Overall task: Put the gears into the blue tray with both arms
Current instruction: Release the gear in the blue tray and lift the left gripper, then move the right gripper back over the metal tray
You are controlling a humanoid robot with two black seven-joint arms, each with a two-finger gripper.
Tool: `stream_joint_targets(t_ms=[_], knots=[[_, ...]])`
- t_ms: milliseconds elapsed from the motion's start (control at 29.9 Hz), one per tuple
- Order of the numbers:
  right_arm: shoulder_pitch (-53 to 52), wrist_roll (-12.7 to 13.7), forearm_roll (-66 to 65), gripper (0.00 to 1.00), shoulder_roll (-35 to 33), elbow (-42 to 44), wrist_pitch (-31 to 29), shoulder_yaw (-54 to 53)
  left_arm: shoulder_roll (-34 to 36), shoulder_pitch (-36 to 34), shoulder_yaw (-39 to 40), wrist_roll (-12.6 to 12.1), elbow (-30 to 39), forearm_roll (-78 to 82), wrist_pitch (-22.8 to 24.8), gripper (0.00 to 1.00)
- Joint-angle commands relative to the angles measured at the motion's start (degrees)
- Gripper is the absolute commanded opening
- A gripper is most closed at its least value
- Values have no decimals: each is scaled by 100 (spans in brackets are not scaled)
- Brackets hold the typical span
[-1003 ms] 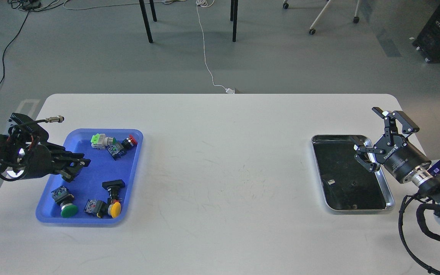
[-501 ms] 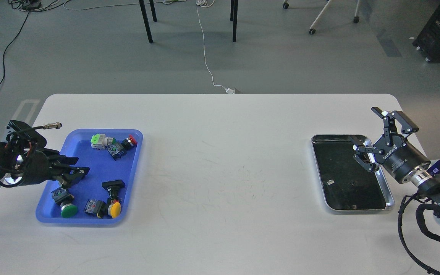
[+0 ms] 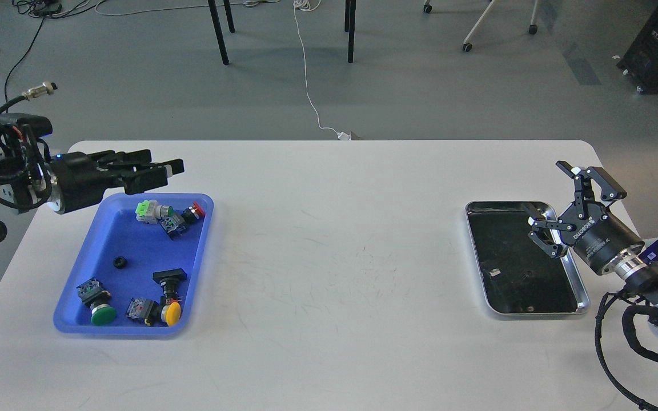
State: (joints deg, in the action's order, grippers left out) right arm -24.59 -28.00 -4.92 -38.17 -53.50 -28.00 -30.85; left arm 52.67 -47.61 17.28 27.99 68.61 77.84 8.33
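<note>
A white worktop (image 3: 329,257) fills the view from the robot's head, with grey floor beyond its far edge.

At about 9 o'clock lies the blue tray (image 3: 106,228), a shallow rectangle with rounded corners. One gear (image 3: 119,262), a tiny dark round piece, rests on the bare blue floor near the tray's middle, apart from everything else. Around it sit several push-buttons: a green-and-white one (image 3: 147,210) and a red-capped one (image 3: 194,210) at the tray's far end, a green-capped one (image 3: 100,311) at the near left corner, a yellow-capped one (image 3: 172,311) at the near right, and a black-topped one (image 3: 170,278) just above the yellow.

The left arm reaches in from 9 o'clock. Its left pincer (image 3: 160,170) hangs above the far rim of the blue tray, pointing towards 3 o'clock. Its fingers are seen side-on, and whether anything is between them cannot be told.

At about 3 o'clock lies a steel tray (image 3: 583,302) with a black inside; a few tiny specks show on that black floor, too small to identify. The right pincer (image 3: 563,205) hovers at the steel tray's right rim, its fingers spread wide and holding nothing.
</note>
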Motion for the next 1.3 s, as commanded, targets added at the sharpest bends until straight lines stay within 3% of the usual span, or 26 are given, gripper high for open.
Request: stream_joint_targets(t_ms=[0,134,368,602,735,903,1103,1270], knots=[[-2,0,-9,97,-6,-2,0,27,-213,120,153,1,600,-2048,2,93],[-10,0,-18,97,-67,-11,0,44,-731,506,381,1,593,-3782,-24,98],[-107,0,-614,97,-400,-239,0,79,-1698,1964,1856,1,311,-4172,11,98],[-668,0,-2992,97,-1481,-977,0,88,-2489,2958,3202,1,267,-4190,590,98],[-1335,0,-4943,98,-2000,-1197,0,351,-2674,3118,3352,1,267,-4181,697,98],[-2478,0,-7388,98,-2519,-2084,0,1334,-2718,3118,3361,1,267,-4172,705,98],[-3551,0,-9269,98,-2494,-2121,0,2810,-2692,3118,3370,1,302,-4181,714,98],[-3983,0,-10169,98,-1985,-1867,0,3550,-2710,3135,3458,1,320,-4181,723,98]])
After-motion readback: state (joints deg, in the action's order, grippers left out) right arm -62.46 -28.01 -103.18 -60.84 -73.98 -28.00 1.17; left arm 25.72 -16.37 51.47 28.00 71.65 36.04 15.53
